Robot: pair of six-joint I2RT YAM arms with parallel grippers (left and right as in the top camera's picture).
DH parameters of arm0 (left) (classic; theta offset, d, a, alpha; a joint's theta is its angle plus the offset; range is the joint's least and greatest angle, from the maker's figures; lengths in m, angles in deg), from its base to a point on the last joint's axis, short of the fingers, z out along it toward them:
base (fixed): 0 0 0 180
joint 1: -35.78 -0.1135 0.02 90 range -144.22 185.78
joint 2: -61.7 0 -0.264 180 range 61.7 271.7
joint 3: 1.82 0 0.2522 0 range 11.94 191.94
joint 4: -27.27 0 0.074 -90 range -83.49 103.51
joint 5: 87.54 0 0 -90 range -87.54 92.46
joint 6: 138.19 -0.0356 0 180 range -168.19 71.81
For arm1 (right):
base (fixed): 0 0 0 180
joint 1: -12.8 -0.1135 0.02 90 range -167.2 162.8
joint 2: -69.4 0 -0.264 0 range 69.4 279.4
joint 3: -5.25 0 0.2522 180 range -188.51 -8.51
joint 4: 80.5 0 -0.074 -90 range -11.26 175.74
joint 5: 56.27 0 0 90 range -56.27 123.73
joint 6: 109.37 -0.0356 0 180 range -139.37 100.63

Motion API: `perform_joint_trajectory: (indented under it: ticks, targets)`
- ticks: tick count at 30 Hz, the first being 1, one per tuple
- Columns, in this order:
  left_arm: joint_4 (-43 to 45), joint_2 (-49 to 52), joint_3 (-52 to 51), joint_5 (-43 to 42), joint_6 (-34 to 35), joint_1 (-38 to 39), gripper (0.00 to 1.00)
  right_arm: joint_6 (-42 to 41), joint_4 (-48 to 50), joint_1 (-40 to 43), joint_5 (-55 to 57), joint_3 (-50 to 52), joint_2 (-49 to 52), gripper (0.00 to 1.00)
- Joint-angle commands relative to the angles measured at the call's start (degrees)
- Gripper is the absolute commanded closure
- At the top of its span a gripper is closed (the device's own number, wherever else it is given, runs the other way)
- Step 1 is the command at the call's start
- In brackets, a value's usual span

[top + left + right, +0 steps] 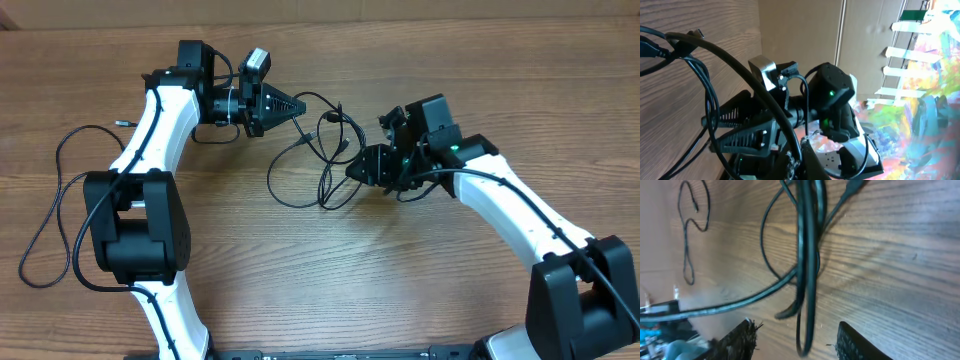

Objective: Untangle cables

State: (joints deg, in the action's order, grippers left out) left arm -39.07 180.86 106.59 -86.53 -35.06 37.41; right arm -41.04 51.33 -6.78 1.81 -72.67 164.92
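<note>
- Our left fingers (282, 103), upper centre of the overhead view, look pinched shut on a strand of the cables (330, 120), which hang tangled mid-frame above the counter (400, 280).
- Our right fingers (744, 336) stand apart around hanging loops and grip nothing. We should close on one strand only, then draw apart slowly.

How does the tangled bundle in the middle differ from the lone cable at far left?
The tangled bundle is several strands in crossing loops; the lone cable is a single strand in loose curves. The bundle meets the left gripper at its tip; the lone cable lies away from it. Both are thin and black.
</note>
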Motion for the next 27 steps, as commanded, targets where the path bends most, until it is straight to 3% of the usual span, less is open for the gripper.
perform_joint_trajectory:
  ticks: [1, 4, 14, 15, 17, 19, 27]
  targets:
    - [-0.15, -0.44, 1.18, -1.62, -1.03, 0.26, 0.96, -2.89, 1.27, -2.29, 8.72, 0.09, -0.02, 0.49]
    - [-0.15, -0.44, 1.18, -1.62, 0.0, 0.26, 0.96, -6.95, 1.6, -3.34, 15.58, 0.09, 0.66, 0.5]
    - [-0.11, -0.44, 1.18, -1.51, 0.83, 0.26, 0.96, -7.28, 10.12, -3.72, 16.28, 0.09, 7.23, 0.44]
    - [-0.11, -0.44, 1.18, -1.49, 0.83, 0.26, 0.96, -7.3, 10.82, -3.72, 17.18, 0.09, 7.54, 0.46]
    - [-0.13, -0.44, 1.18, -1.51, 0.85, 0.17, 0.96, -7.41, 11.04, -3.45, 21.2, 0.09, 7.72, 0.6]
    - [-0.15, -0.44, 1.18, -1.55, 0.85, 0.15, 0.96, -9.6, 10.08, -2.97, 26.4, 0.09, 7.72, 0.68]
    - [-1.42, -0.44, 1.18, -1.55, 0.83, 0.15, 0.96, -13.94, 5.33, 2.54, 28.92, 0.09, 7.72, 0.75]
